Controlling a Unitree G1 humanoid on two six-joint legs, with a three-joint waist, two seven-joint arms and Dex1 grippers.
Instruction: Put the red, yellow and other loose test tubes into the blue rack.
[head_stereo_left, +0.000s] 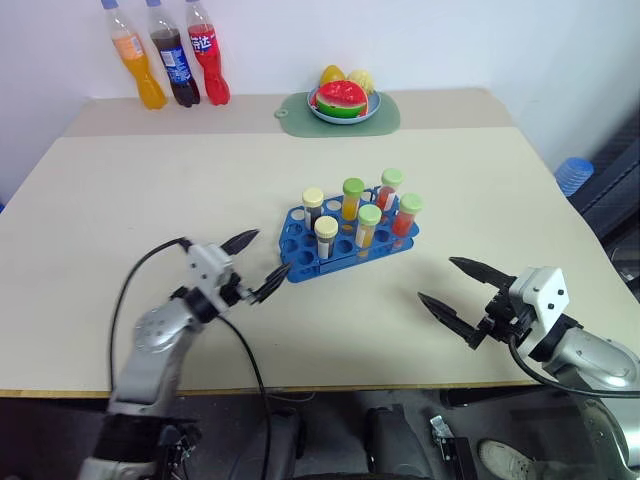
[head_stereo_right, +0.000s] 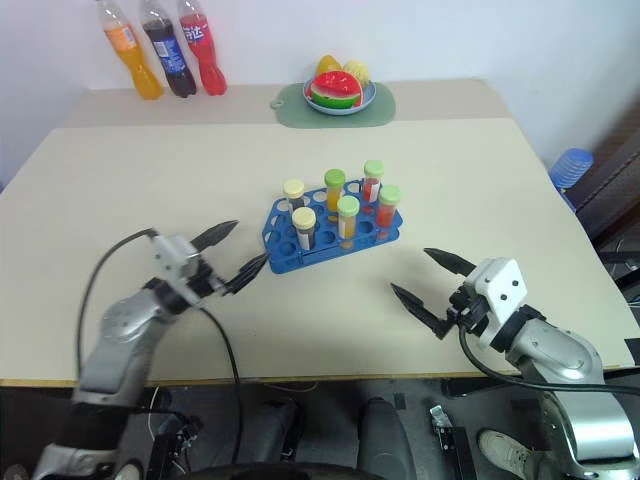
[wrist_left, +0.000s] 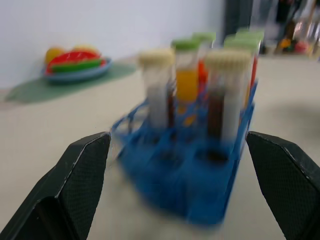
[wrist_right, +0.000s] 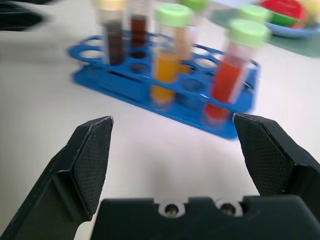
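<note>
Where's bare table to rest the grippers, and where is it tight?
Free: the wide stretch between the rack and the bottles, and the front strip between the left gripper and right gripper, both open. Tight: the back edge at the mat with the fruit plate, and beside the rack's tubes.

Six capped tubes (head_stereo_left: 369, 226) stand upright in blue rack (head_stereo_left: 300, 262).
</note>
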